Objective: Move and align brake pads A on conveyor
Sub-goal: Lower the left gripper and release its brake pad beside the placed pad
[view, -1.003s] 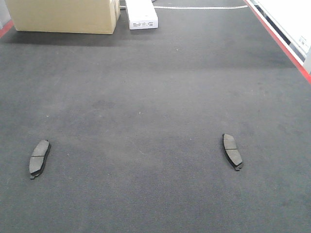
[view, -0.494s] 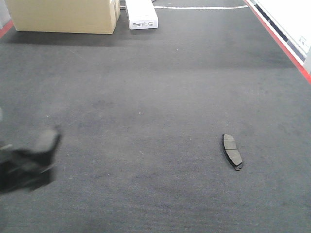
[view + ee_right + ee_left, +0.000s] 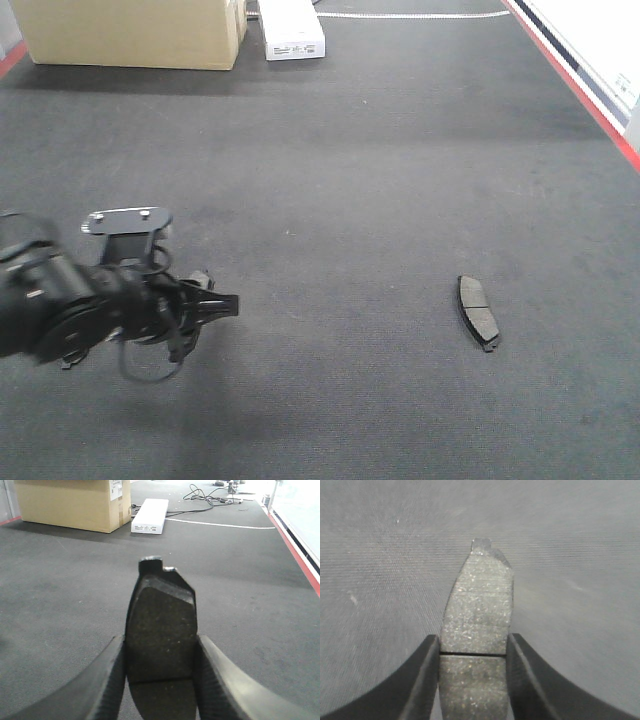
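In the left wrist view my left gripper point(image 3: 473, 642) is shut on a dark-grey brake pad point(image 3: 477, 605) at its centre groove, the pad's end sticking out past the fingers over the charcoal conveyor point(image 3: 580, 555). The front view shows the left arm low at the left, with its gripper point(image 3: 215, 303) pointing right. Another brake pad point(image 3: 478, 312) lies flat on the conveyor point(image 3: 330, 180) at the right, apart from both grippers. My right gripper point(image 3: 160, 640) is shut on a brake pad point(image 3: 160, 605) held above the belt; it is outside the front view.
A cardboard box point(image 3: 130, 30) and a white carton point(image 3: 290, 30) stand at the belt's far end. The red frame point(image 3: 590, 100) runs along the right edge. Cables point(image 3: 210, 492) lie beyond the white carton point(image 3: 150, 515).
The left arm swept in from the left over the spot where the left pad lay. That pad still lies on the belt. The right pad stayed put.
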You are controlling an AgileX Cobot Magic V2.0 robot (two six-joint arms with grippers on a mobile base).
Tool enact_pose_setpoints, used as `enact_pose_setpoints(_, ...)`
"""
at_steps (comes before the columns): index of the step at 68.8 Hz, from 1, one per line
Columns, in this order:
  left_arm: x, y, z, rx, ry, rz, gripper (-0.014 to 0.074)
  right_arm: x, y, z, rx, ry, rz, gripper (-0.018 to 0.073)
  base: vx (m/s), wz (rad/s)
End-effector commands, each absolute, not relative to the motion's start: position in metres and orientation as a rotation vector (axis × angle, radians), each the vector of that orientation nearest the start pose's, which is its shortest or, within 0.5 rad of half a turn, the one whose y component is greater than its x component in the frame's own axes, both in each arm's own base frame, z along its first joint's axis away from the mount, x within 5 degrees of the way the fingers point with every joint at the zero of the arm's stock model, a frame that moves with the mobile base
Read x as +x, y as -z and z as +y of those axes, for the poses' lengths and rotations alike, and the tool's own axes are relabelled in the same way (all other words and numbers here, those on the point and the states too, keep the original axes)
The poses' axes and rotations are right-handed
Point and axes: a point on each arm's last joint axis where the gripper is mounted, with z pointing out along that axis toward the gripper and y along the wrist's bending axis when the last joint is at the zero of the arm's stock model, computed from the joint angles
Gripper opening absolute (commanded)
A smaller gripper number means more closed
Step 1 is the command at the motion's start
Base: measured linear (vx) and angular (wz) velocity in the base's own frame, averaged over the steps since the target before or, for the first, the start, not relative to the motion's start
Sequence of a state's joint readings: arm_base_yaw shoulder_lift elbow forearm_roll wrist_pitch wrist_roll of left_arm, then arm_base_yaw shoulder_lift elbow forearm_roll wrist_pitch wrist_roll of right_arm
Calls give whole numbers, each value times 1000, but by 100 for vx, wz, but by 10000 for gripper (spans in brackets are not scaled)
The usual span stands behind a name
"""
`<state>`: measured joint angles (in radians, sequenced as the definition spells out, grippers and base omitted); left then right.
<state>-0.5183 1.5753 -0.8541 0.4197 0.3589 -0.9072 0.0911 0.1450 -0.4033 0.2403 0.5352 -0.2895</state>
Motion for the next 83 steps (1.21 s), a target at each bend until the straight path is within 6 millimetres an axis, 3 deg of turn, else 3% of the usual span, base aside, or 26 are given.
enact_pose_setpoints(1, 289, -211, -148, -54, 281, 2468, 115, 43, -308, 13, -208, -93, 1629, -2, 0, 0)
enact_pose_setpoints(26, 304, -170, -159, -101, 288, 2544, 343, 43, -308, 13, -208, -93, 1629, -2, 0, 0)
enact_pose_setpoints(35, 305, -170, -159, -62, 281, 2532, 424, 43, -308, 13, -208, -93, 1629, -2, 0, 0)
enact_pose_setpoints(46, 301, -196, -154, -1, 260, 2462, 470, 43, -308, 13, -208, -93, 1629, -2, 0, 0)
enact_pose_setpoints(61, 279, -256, -138, 9, 247, 2331, 469, 43, -308, 13, -208, -93, 1629, -2, 0, 0)
enact_pose_setpoints(69, 257, -281, -121, 7, 216, 2282, 468, 43, -308, 13, -208, -93, 1629, -2, 0, 0)
enact_pose_setpoints(83, 204, -305, -91, 53, 241, 2151, 468, 43, -308, 13, -208, -93, 1629, -2, 0, 0)
